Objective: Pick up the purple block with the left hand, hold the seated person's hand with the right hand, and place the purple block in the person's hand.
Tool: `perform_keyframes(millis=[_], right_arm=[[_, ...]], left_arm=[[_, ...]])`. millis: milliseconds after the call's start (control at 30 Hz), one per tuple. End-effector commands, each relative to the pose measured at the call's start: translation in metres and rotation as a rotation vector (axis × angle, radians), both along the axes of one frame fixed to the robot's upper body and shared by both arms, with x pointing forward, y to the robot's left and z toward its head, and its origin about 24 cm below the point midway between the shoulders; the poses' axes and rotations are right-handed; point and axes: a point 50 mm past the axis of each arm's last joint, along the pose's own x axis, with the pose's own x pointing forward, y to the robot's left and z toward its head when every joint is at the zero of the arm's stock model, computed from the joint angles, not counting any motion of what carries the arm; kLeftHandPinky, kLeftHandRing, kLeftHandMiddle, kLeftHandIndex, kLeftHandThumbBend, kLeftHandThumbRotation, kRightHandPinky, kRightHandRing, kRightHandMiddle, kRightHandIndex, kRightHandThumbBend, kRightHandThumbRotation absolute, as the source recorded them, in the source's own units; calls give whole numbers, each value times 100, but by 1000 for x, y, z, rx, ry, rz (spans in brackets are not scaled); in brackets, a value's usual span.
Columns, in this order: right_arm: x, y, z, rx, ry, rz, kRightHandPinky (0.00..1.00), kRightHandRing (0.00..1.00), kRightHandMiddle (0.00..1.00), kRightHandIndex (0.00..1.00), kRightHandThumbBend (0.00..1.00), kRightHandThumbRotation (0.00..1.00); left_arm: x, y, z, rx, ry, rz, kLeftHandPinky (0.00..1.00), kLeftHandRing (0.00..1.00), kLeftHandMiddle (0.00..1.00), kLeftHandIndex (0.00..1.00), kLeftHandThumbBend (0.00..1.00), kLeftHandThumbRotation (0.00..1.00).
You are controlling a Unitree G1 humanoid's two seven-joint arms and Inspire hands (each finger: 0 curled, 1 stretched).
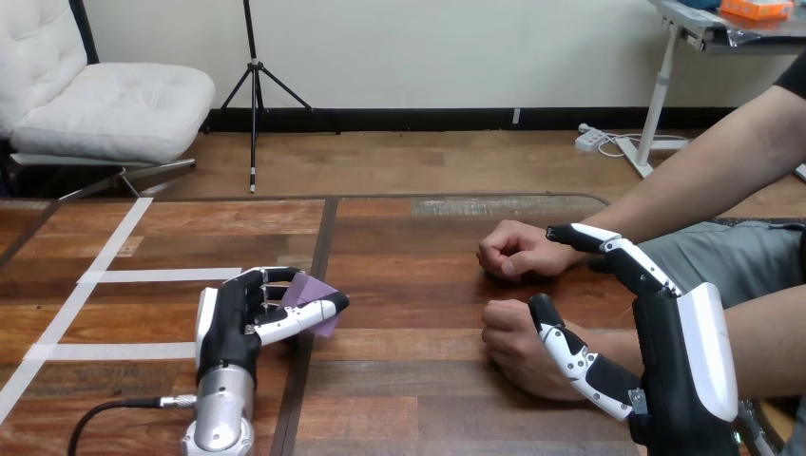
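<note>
The purple block (311, 293) is low over the table at the left, pinched between the curled fingers and thumb of my left hand (228, 328). The person's two hands rest as fists on the table at the right, one farther (513, 252) and one nearer (518, 347). My right hand (680, 332) is held above the wrist of the nearer fist. Its fingers (618, 256) stretch out straight beyond the wrist, reaching toward the far fist's wrist. Its thumb (567, 350) is held in the air, crossing in front of the nearer fist's wrist. It hovers open above the wrist without curling round it.
White tape strips (114, 242) cross the table's left part. A dark seam (318, 275) runs between the two tabletops, right beside my left hand. Bare wood lies between the block and the person's fists. The person's forearms come in from the right edge.
</note>
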Motion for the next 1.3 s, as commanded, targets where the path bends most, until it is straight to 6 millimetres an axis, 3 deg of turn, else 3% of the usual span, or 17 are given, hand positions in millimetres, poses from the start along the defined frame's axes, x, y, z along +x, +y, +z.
perform_keyframes(millis=[0, 600, 1267], right_arm=[[8, -1, 13, -21, -71, 10, 70, 76, 75, 72, 38, 17], [8, -5, 15, -44, -55, -5, 70, 77, 76, 73, 41, 19], [11, -18, 21, -195, 24, -2, 75, 83, 83, 80, 52, 17]], left_arm=[[13, 0, 19, -10, -101, 8, 33, 39, 46, 48, 88, 5], [10, -4, 15, -15, -89, 1, 34, 39, 46, 48, 87, 3], [10, -10, 18, -24, -129, -29, 34, 39, 46, 49, 87, 1]])
